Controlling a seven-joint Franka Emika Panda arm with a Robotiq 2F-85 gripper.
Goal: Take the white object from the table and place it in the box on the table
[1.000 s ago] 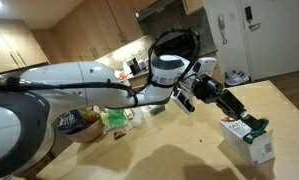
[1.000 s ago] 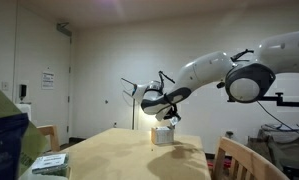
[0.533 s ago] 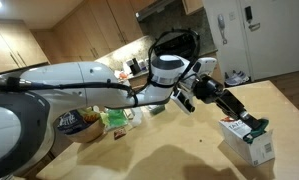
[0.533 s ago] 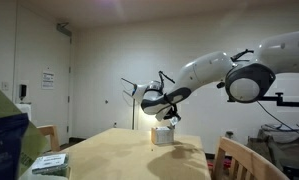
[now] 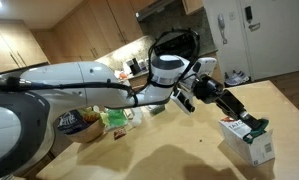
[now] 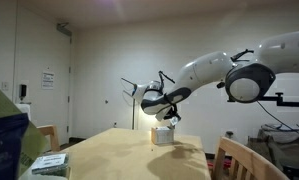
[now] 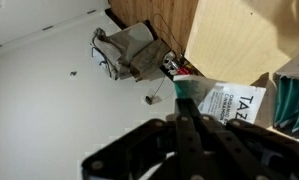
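The placing step was in hand. Wooden cabinets (image 5: 59, 35) backed the room, and the pale wooden table (image 5: 169, 150) looked smooth and level. The arm (image 5: 89, 78) reached across it to the box (image 5: 245, 143). The gripper (image 5: 255, 125) hung just over the box. In the wrist view its jaws were drawn together on what I took for the packet (image 7: 187, 88), a small green-patched scrap at their tips. The next move called for opening the jaws squarely over the box.
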